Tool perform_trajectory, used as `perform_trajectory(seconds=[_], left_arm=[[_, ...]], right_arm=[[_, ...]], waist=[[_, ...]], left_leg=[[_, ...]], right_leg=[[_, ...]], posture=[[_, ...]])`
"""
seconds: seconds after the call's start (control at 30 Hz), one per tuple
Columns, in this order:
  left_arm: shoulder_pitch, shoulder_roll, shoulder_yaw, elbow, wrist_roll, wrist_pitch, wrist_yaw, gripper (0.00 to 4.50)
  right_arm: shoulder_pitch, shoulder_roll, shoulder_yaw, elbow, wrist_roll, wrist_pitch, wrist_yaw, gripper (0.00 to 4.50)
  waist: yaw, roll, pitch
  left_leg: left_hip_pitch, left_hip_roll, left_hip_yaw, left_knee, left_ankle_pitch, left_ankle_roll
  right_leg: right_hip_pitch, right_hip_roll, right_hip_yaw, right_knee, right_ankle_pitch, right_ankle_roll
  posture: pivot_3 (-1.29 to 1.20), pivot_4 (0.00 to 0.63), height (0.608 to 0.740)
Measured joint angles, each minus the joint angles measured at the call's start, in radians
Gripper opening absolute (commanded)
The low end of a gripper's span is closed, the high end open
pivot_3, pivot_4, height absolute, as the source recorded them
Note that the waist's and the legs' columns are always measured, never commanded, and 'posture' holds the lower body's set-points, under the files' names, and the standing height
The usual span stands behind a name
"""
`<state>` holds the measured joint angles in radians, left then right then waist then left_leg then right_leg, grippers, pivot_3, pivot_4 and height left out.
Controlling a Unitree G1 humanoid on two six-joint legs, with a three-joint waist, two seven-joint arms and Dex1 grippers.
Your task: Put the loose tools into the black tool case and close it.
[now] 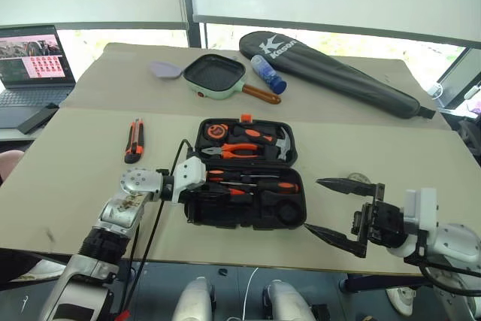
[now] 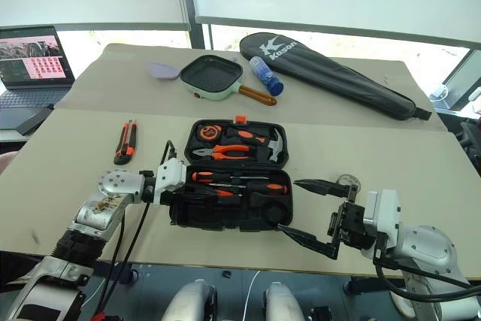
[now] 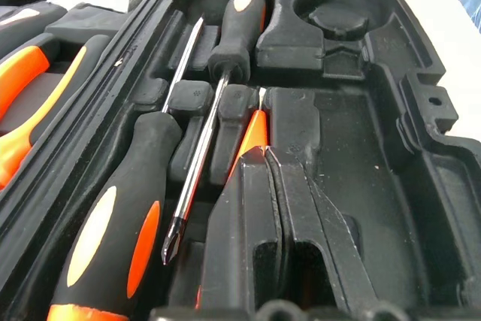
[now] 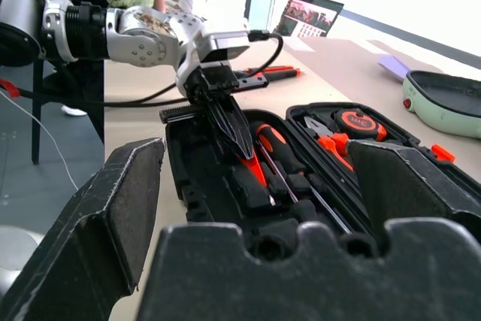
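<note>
Left end effector (image 4: 239, 140) sits clamped, seemingly on the small orange tester screwdriver (image 3: 252, 140); your right end effector (image 1: 337, 208) gapes idle. Lifting carelessly could unseat the screwdrivers (image 1: 252, 176).

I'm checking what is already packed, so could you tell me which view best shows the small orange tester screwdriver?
The left wrist view: the tester screwdriver lies close up beside the left gripper. The head views and right wrist view show an orange sliver.

beige table (image 1: 376, 155), bright windows (image 1: 323, 39), laptop (image 1: 34, 62)
</note>
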<state>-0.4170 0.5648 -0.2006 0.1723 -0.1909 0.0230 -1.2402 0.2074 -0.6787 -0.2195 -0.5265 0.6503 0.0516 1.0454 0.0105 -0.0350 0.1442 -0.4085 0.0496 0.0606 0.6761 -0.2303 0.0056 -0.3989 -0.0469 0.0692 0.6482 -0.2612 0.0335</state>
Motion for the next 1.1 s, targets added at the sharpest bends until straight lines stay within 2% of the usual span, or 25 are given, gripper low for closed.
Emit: perform_trajectory(seconds=[0.2,0.5,0.67,0.7,0.73,0.83,0.93,1.07,1.1], left_arm=[[0.000,-0.018,0.009,0.008,-0.011,0.092,0.051,0.06],[0.031,0.036,-0.001,-0.051,-0.011,0.156,0.036,0.06],[0.062,0.002,0.057,-0.066,-0.051,0.177,0.090,0.06],[0.091,-0.022,0.104,-0.078,-0.093,0.181,0.119,0.57],[0.122,-0.034,0.145,-0.092,-0.124,0.181,0.136,0.74],[0.307,-0.028,0.349,-0.189,-0.229,0.161,0.195,1.80],[0.453,-0.009,0.494,-0.257,-0.252,0.144,0.255,2.89],[0.676,-0.076,0.730,-0.315,-0.282,0.115,0.420,4.39],[0.714,-0.095,0.779,-0.314,-0.284,0.115,0.460,4.46]], right_arm=[[0.002,0.001,0.000,-0.004,0.000,0.000,-0.008,4.50],[-0.013,0.000,0.001,-0.004,0.001,0.008,-0.008,4.50],[-0.042,0.000,0.007,-0.002,0.000,0.013,-0.007,4.50],[-0.049,0.001,0.010,0.003,0.000,0.013,-0.007,4.50],[-0.051,0.007,0.007,0.005,0.000,0.012,-0.007,4.50],[-0.047,0.032,-0.010,0.047,-0.006,-0.014,-0.008,4.50],[-0.035,0.064,-0.030,0.080,-0.032,-0.065,-0.008,4.50],[0.015,0.108,-0.035,0.116,-0.042,-0.159,0.039,4.50],[0.024,0.123,-0.035,0.131,-0.041,-0.175,0.046,4.50]], waist=[[-0.003,0.003,-0.002],[-0.021,0.008,-0.007],[-0.023,0.010,-0.008],[-0.023,0.010,-0.008],[-0.028,0.009,-0.007],[-0.041,0.006,-0.006],[-0.033,0.006,-0.006],[-0.025,0.004,-0.005],[-0.023,0.003,-0.004]], left_leg=[[0.009,0.001,0.000,0.000,0.000,0.000],[0.010,0.001,0.000,-0.002,0.000,0.000],[0.010,0.001,0.000,-0.002,0.000,0.000],[0.010,0.001,0.000,-0.002,0.000,0.000],[0.009,0.003,0.000,-0.002,0.000,0.000],[0.009,0.003,-0.004,-0.007,0.000,0.000],[0.009,0.002,-0.005,-0.009,0.000,0.000],[0.010,0.001,-0.004,-0.010,-0.001,-0.001],[0.010,0.000,-0.003,-0.010,-0.001,-0.001]], right_leg=[[0.009,0.000,0.000,0.000,0.000,0.000],[0.009,0.000,0.000,0.000,-0.001,-0.001],[0.009,0.000,0.000,-0.001,-0.001,0.000],[0.009,0.000,0.000,-0.001,-0.001,-0.001],[0.007,0.001,0.001,-0.001,-0.001,-0.001],[0.004,0.001,0.002,-0.001,-0.001,-0.002],[0.004,-0.001,0.002,-0.001,-0.001,-0.003],[0.005,-0.007,0.000,-0.002,-0.002,-0.001],[0.005,-0.009,0.000,-0.002,-0.003,0.000]], posture=[[0.00,0.150,0.740],[0.00,0.150,0.740],[0.00,0.150,0.740],[0.00,0.150,0.740],[0.00,0.150,0.740],[0.00,0.150,0.740],[0.00,0.150,0.740],[0.00,0.150,0.740],[0.00,0.150,0.740]])
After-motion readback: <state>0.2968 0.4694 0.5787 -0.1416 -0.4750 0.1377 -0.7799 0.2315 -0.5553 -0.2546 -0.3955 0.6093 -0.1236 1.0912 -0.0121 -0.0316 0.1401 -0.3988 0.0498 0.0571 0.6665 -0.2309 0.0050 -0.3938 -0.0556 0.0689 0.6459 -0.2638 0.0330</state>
